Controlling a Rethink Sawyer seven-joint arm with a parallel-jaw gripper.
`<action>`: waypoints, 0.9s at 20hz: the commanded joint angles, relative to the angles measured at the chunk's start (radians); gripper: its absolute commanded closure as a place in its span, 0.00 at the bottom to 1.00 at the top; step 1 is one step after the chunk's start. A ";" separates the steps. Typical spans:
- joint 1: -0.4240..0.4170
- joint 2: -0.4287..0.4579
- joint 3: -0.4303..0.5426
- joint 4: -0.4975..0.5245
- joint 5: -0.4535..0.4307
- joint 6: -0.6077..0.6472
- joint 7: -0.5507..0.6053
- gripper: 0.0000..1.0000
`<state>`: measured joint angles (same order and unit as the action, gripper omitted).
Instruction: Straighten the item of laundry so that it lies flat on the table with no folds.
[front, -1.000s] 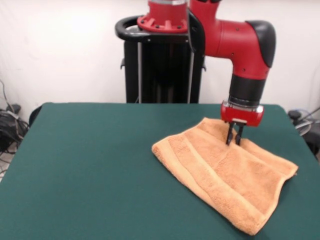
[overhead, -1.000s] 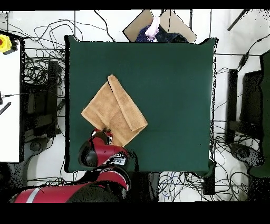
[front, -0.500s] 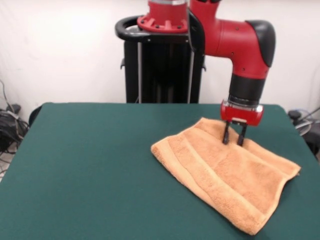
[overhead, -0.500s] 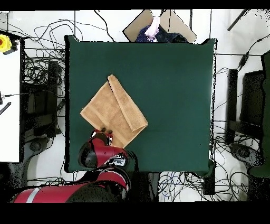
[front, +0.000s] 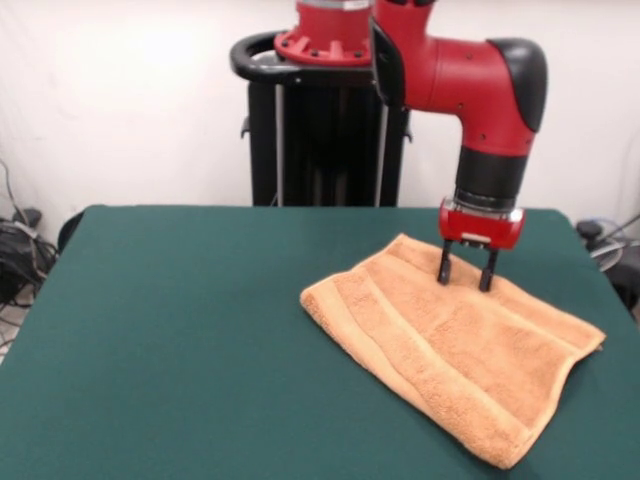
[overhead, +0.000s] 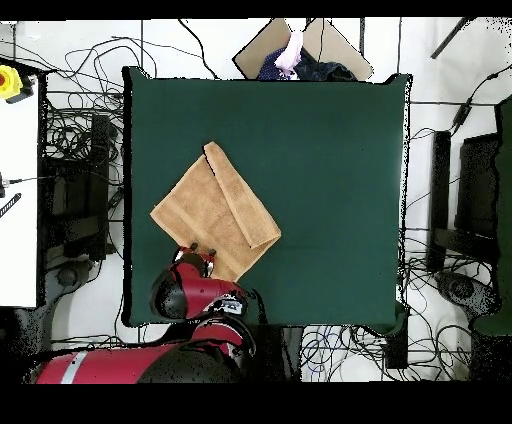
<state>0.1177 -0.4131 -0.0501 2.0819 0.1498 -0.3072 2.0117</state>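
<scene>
The orange-tan towel (front: 450, 345) lies on the dark green table (front: 180, 340), at the right in the front view, with one side folded over itself in a long strip (overhead: 243, 200). My gripper (front: 464, 273) stands open over the towel's far part, its two black fingers spread and their tips at or just above the cloth, holding nothing. From overhead, the towel (overhead: 205, 212) sits near the table's (overhead: 330, 150) left and bottom edges, and the gripper (overhead: 203, 249) shows at the towel's lower edge under the red arm.
Bunched cloths and a cardboard sheet (overhead: 322, 46) show past the table's top edge in the overhead view. Cables and stands surround the table on the floor.
The gripper has opened, from shut on the cloth to fingers spread. The towel's right corner has settled a little outward.
</scene>
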 joint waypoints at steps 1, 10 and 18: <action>-0.042 0.086 0.141 0.033 0.026 0.158 0.190 0.00; -0.188 0.025 0.157 -0.012 -0.025 0.228 0.115 0.00; -0.272 0.051 0.201 -0.052 -0.052 0.213 0.119 0.00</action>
<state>-0.1101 -0.4387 0.0949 2.0920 0.0948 -0.1822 2.0119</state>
